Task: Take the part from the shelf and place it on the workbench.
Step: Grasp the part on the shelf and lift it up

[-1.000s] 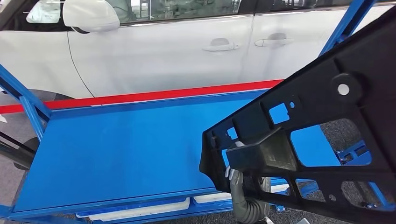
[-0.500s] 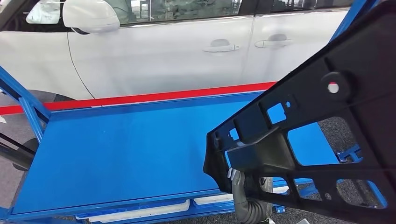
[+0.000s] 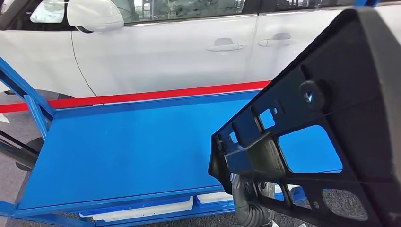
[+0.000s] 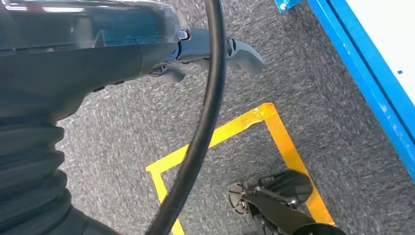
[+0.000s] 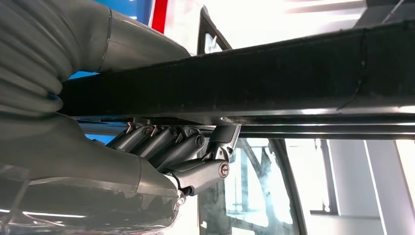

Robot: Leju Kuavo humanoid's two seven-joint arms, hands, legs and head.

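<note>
A white car (image 3: 165, 52) stands at the far side, its side mirror (image 3: 94, 15) at the upper left and two door handles (image 3: 224, 45) further right. A red stripe (image 3: 142, 98) runs along the floor beneath it. In the left wrist view, yellow tape (image 4: 274, 142) marks a corner on grey carpet (image 4: 122, 132).

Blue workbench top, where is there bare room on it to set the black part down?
The blue top is bare from the slanted blue post on one side across to the black part, and from the near rim back to the red strip by the white car. The end under the part is hidden; right hand grips it there.
</note>
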